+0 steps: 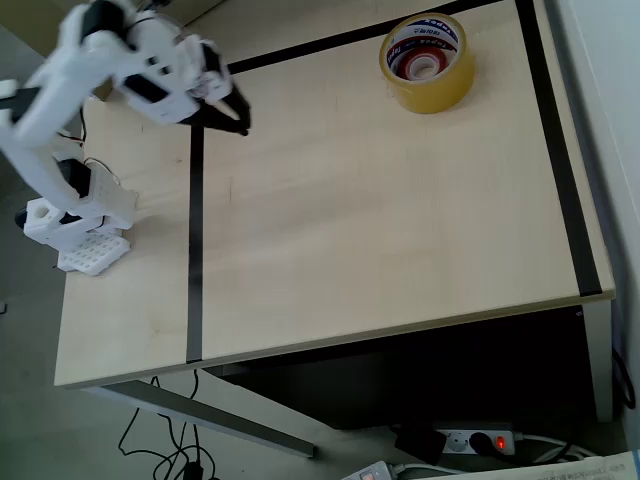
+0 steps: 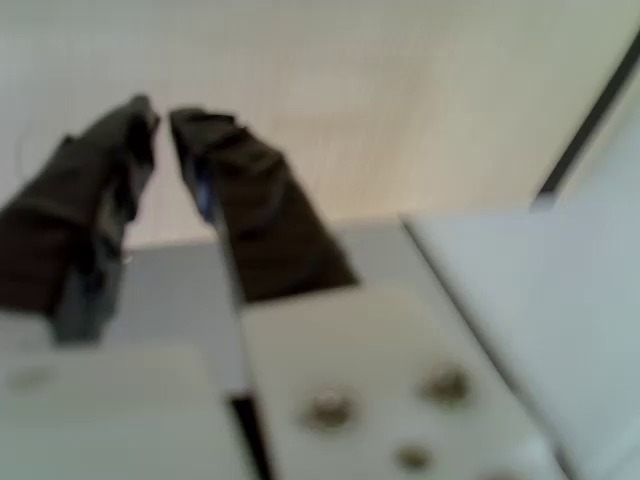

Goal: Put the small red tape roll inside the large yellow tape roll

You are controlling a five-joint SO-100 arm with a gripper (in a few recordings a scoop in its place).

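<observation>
Close under my wrist camera, my gripper shows two dark fingers whose tips stand only a narrow slit apart, with nothing between them; they are nearly closed and hold nothing. Pale wooden table lies blurred beyond them. From overhead, my gripper hangs over the table's upper left, its black tips beside a black tape line that runs down the wood. My white arm bends back to its base at the left edge. Well apart, near the upper right corner, the large yellow tape roll lies flat, and the small red tape roll sits inside its core.
</observation>
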